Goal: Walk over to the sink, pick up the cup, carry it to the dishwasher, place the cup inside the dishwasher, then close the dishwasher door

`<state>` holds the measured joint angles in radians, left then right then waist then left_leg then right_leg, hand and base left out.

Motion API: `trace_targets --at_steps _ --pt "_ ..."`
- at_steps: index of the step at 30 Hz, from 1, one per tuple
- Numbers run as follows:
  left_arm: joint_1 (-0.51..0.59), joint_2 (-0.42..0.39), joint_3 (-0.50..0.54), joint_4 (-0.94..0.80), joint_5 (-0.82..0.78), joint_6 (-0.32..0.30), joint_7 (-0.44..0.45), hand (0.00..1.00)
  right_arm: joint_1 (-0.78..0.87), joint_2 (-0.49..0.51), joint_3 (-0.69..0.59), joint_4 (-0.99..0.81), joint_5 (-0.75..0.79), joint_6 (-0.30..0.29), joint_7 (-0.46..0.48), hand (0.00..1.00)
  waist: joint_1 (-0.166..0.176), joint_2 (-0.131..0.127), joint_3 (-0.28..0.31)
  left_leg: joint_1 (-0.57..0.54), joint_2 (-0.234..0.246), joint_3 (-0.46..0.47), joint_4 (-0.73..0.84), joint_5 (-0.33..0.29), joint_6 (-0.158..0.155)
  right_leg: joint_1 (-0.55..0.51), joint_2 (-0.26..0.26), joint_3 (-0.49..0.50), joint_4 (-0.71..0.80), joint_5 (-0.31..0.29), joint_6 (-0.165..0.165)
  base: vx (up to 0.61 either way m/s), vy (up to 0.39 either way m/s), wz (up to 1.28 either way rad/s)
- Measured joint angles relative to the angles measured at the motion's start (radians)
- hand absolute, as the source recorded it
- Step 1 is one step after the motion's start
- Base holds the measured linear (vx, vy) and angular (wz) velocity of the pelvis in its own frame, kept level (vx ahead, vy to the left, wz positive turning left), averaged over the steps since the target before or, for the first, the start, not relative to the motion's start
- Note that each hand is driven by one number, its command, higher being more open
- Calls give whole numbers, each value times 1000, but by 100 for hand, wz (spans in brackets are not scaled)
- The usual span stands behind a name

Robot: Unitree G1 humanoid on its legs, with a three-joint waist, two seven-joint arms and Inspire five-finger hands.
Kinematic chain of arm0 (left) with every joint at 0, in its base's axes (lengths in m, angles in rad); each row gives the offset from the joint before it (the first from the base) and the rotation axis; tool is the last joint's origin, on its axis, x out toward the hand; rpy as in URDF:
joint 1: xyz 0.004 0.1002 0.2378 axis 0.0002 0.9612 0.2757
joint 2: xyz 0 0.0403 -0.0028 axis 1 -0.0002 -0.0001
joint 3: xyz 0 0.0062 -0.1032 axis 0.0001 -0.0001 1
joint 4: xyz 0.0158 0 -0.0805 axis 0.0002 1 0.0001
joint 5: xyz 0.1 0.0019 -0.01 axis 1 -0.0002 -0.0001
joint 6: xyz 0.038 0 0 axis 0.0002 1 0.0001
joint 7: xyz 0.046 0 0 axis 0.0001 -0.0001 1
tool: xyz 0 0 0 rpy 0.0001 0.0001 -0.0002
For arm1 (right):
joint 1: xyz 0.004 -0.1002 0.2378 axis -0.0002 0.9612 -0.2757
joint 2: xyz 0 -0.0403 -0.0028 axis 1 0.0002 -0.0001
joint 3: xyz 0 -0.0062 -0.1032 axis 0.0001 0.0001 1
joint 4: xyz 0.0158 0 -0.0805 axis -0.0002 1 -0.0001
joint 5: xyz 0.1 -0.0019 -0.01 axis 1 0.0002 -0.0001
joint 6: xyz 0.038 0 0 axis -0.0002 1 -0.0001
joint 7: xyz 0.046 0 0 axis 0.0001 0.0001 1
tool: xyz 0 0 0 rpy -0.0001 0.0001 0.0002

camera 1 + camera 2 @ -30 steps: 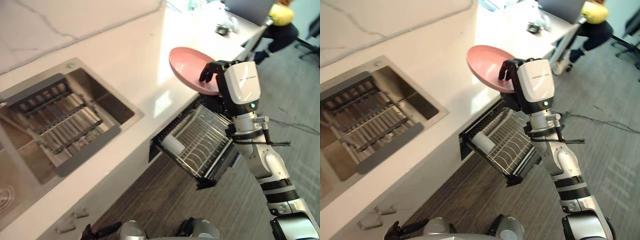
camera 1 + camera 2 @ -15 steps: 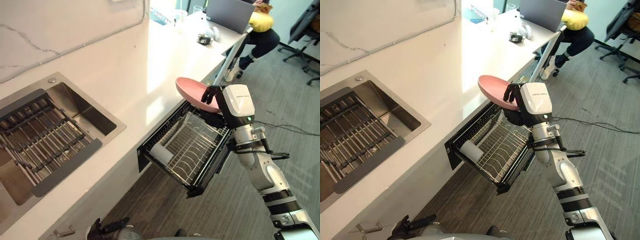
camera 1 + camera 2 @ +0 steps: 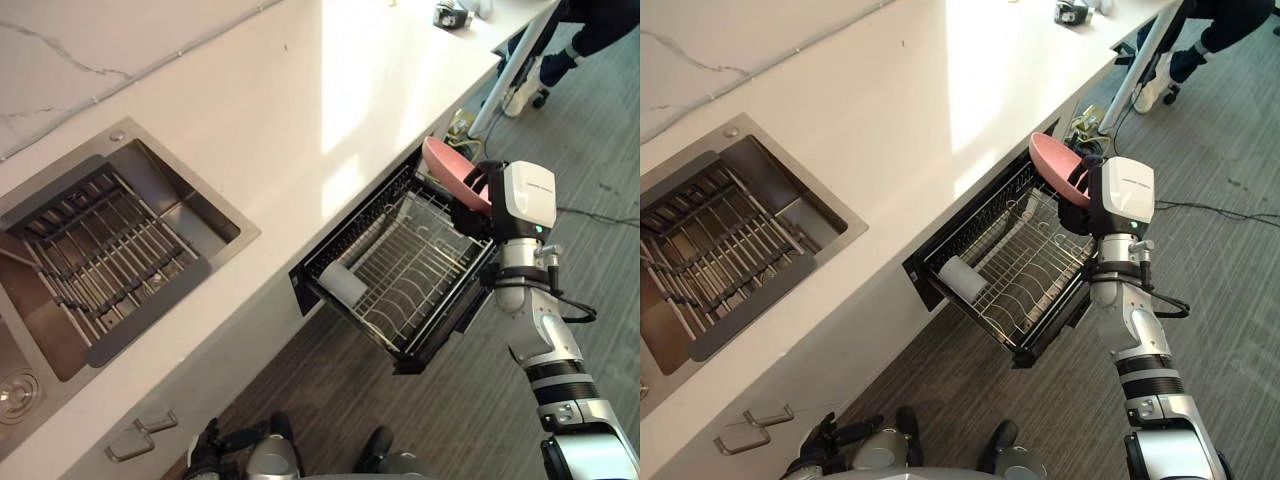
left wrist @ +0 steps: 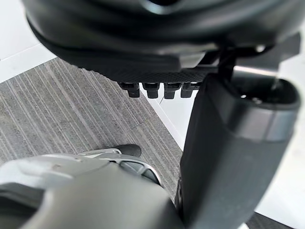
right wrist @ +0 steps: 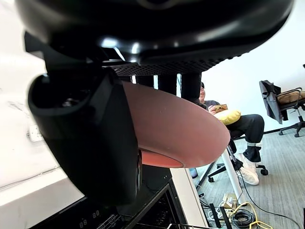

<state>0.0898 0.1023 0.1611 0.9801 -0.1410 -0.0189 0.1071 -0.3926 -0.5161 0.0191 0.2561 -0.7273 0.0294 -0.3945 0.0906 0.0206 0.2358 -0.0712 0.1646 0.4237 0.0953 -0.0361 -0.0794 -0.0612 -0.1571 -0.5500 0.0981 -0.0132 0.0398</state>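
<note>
My right robot hand grips a pink plate by its rim, holding it tilted just above one end of the pulled-out dishwasher rack. The white cup lies on its side inside the rack, at the opposite end. My left robot hand hangs relaxed and empty.

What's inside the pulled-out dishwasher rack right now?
A white cup lies at the left end of the rack; the other wires look bare. The pink plate, gripped in the right hand, covers the rack's far right corner.
</note>
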Motion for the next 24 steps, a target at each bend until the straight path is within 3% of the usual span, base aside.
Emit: trace_targets --at_steps 8,12,20,24 --pt "-88 18 -77 -53 -133 -12 -12 100 -185 -9 24 135 37 7 0 0 2 32 169 -141 3 -9 79 16 22 -144 -36 18 96 -21 3 -144 4 0" --pt "-93 18 -114 -71 -157 -12 -9 100 -237 -22 87 176 37 11 1 0 9 57 197 -191 -12 -21 80 30 40 -192 -52 12 109 -15 -1 -74 37 10" --pt "-99 17 -151 -86 -154 -31 -22 100 -396 -29 206 358 72 14 7 0 36 83 217 -213 -50 -37 36 55 64 -205 -68 -6 73 18 9 -10 47 11" --pt "-103 16 -173 -107 -157 -31 -22 100 -451 -49 236 432 78 45 8 0 51 98 226 -222 -70 -52 17 65 74 -206 -79 -15 60 27 18 8 62 14"
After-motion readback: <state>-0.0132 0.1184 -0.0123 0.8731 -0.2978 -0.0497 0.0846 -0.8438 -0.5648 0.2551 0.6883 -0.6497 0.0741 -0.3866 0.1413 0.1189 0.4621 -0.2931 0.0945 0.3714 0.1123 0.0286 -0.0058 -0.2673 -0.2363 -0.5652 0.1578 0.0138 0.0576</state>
